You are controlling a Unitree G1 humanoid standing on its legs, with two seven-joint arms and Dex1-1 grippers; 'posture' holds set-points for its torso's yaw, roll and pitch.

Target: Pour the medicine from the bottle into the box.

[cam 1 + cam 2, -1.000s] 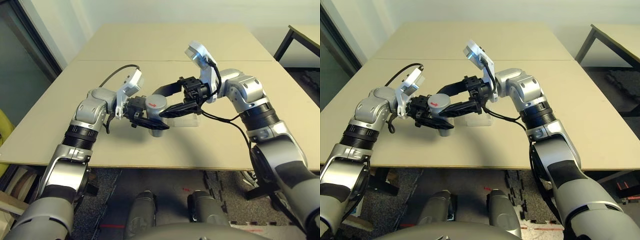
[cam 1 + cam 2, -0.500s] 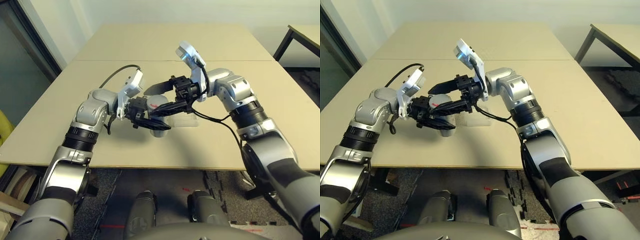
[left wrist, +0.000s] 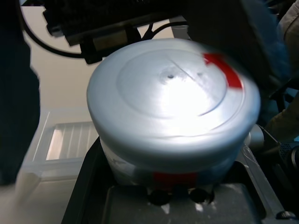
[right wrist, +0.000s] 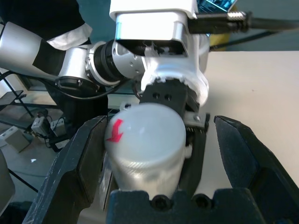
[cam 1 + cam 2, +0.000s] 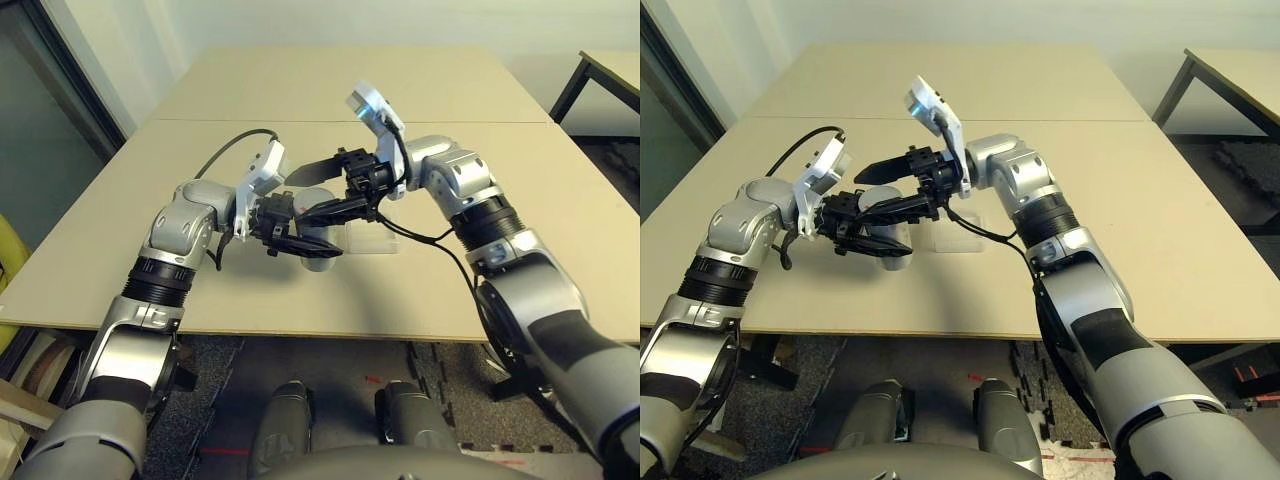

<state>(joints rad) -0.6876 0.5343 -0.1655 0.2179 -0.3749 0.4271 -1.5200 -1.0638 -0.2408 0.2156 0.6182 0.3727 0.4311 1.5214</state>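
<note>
My left gripper [image 5: 318, 230] is shut on the bottle [image 5: 313, 203], a silvery-grey cylinder with a red mark on its grey lid, and holds it above the table's middle. My right gripper [image 5: 300, 200] is open, with one finger on either side of the bottle's lidded top. In the right wrist view the bottle [image 4: 142, 144] stands between those fingers with a gap on one side. The box [image 5: 372, 240], a clear shallow tray, lies on the table just right of the bottle and under the right gripper's wrist. The medicine is hidden.
The beige table [image 5: 450, 100] has a seam running across it behind the arms and its front edge runs just below the bottle. A second table's dark leg [image 5: 565, 85] stands at the far right, beyond a strip of floor.
My right gripper has moved left, so its open fingers now straddle the bottle's top. The left gripper and the bottle have stayed where they were.
</note>
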